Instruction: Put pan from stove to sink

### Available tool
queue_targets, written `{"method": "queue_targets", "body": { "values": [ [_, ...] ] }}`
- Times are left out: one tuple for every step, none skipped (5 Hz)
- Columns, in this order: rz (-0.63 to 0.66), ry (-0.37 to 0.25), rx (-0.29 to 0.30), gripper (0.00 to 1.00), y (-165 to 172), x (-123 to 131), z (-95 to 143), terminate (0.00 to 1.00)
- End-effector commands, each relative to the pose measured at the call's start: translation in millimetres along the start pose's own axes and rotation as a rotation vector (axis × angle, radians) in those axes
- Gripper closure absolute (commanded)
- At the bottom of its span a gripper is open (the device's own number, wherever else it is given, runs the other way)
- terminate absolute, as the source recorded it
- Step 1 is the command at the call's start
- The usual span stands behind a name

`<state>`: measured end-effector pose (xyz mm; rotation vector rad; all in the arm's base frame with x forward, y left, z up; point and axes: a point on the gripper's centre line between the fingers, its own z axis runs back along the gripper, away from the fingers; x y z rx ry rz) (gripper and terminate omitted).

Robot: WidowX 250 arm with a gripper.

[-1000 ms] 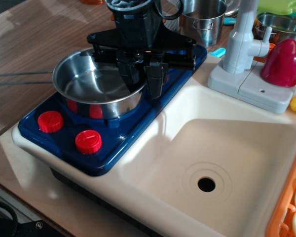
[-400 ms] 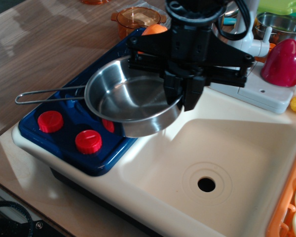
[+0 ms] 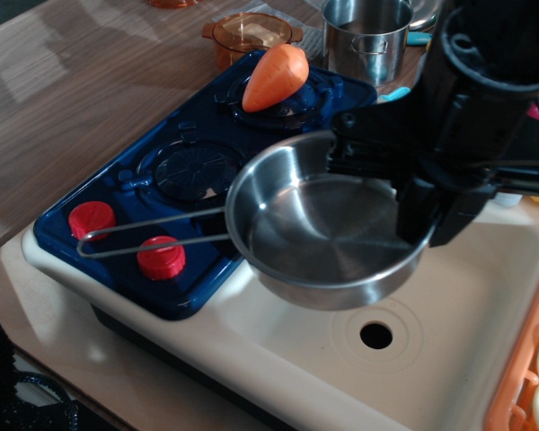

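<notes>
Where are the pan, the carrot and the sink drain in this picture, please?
pan [image 3: 328, 235], camera view, on its shiny inner floor.
carrot [image 3: 276, 75], camera view, on its orange body.
sink drain [image 3: 375, 336], camera view, on the black hole.

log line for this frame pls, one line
phase: carry | gripper: shut on pan rim | pan: held above sink, handle over stove | carrot: on back burner

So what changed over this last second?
The gripper, shut on the pan rim, lifted it off the stove and carried it right, over the sink. That uncovered the burners and a carrot. Stove, sink and pots stayed put.
</notes>
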<state>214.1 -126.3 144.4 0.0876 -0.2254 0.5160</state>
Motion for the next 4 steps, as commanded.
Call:
{"method": "queue_targets", "body": {
  "values": [
    [0.058,-0.05,-0.029,0.0,-19.1,-6.3,9.3,0.0],
    [0.036,-0.09,-0.051,0.0,-14.7,-9.9,4.5,0.0],
    [0.036,-0.09,-0.051,0.0,-14.7,-9.9,4.5,0.0],
    [0.036,-0.09,-0.051,0.0,-14.7,-9.9,4.5,1.0]
  ]
}}
